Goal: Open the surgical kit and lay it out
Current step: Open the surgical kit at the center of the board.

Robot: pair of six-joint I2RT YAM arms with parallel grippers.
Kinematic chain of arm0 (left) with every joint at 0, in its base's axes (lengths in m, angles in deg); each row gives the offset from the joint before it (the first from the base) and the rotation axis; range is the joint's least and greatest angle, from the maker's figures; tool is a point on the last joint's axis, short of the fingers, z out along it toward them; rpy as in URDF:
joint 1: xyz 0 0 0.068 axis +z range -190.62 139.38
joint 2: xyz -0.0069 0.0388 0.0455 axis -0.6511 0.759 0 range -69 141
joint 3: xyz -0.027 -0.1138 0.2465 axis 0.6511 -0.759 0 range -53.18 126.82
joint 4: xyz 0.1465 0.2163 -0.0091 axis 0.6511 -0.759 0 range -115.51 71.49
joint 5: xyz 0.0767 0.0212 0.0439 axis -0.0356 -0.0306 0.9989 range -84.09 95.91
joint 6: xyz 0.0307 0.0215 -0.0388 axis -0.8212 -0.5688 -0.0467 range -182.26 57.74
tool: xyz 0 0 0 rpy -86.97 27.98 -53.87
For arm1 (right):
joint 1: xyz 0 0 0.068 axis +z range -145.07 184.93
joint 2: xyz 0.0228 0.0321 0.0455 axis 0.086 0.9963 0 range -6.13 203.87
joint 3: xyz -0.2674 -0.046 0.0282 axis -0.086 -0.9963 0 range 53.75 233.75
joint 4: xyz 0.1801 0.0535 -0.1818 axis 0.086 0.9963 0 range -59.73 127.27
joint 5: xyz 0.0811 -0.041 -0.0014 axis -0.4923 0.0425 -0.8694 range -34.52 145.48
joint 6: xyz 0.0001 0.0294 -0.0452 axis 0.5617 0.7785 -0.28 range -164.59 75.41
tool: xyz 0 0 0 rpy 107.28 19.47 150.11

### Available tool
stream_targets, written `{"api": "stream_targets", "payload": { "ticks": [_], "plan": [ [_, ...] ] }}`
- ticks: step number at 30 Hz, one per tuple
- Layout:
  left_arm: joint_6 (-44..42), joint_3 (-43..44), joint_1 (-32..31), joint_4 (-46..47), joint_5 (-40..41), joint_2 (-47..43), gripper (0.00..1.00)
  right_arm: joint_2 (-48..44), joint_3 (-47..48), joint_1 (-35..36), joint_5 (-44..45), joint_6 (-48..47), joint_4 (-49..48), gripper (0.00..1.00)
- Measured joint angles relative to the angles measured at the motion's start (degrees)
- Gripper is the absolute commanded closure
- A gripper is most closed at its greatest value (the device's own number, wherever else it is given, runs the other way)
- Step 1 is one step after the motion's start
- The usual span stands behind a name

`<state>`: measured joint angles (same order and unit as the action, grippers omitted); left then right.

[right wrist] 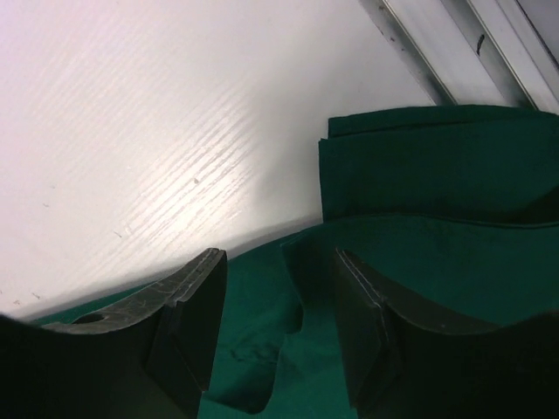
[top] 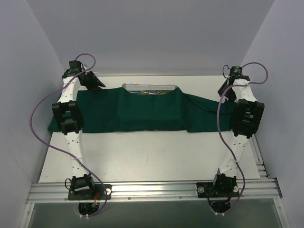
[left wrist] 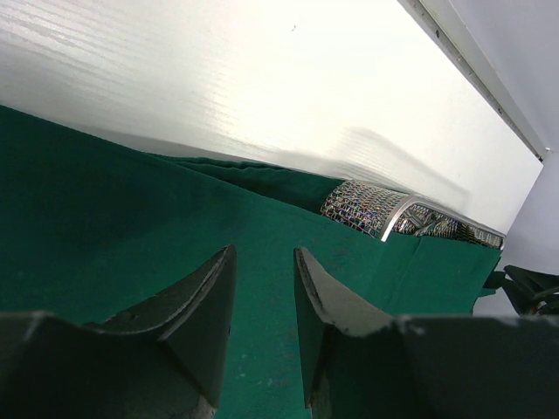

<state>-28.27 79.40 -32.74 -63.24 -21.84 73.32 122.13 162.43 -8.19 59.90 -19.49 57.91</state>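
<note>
1. The left gripper point(top: 97, 83) is held above the far left corner of the cloth. In the left wrist view point(left wrist: 265, 255) its two black fingers are seen apart, with nothing clasped between them and green fabric below.
2. A large dark green cloth drape point(top: 133, 111) is spread as a long band across the white table point(top: 142, 156), reaching from one arm to the other.
3. A rectangular silver wire-mesh tray point(top: 149, 87) is lodged under the middle of the drape. Only its far rim is exposed at the cloth's far edge. A rounded mesh corner point(left wrist: 384, 214) is shown emerging from the fabric in the left wrist view. The contents are too small to be identified.
4. At the right end, the drape point(right wrist: 437, 166) is seen doubled into flat folded layers.
5. The right gripper point(top: 222, 96) is positioned over this right end. Its fingers are parted point(right wrist: 279, 257). A raised fold of cloth stands in the gap, but whether it is touched cannot be told.
</note>
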Motion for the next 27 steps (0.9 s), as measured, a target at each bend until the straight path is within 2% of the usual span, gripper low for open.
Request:
{"api": "stream_targets", "payload": {
  "ticks": [7,8,11,12,20,27],
  "plan": [
    [0.1,0.0,0.0,0.4,-0.2,0.0,0.59,0.0,-2.8,-0.7,0.7,-0.1,0.5,0.62],
    [0.1,0.0,0.0,0.4,-0.2,0.0,0.59,0.0,-3.2,-0.7,0.7,-0.2,0.6,0.74],
    [0.1,0.0,0.0,0.4,-0.2,0.0,0.59,0.0,-3.6,-0.8,1.4,-0.3,1.1,0.97],
    [0.1,0.0,0.1,0.4,-0.2,0.0,0.59,-0.1,-3.7,-0.8,1.8,-0.2,1.3,0.99],
    [0.2,0.0,0.2,0.5,-0.3,0.0,0.59,-3.9,-6.5,-1.2,4.3,0.4,4.5,1.00],
    [0.3,0.0,0.6,0.9,-0.8,0.0,0.59,-17.4,-16.4,-2.0,4.0,1.4,8.6,1.00]
  ]
}}
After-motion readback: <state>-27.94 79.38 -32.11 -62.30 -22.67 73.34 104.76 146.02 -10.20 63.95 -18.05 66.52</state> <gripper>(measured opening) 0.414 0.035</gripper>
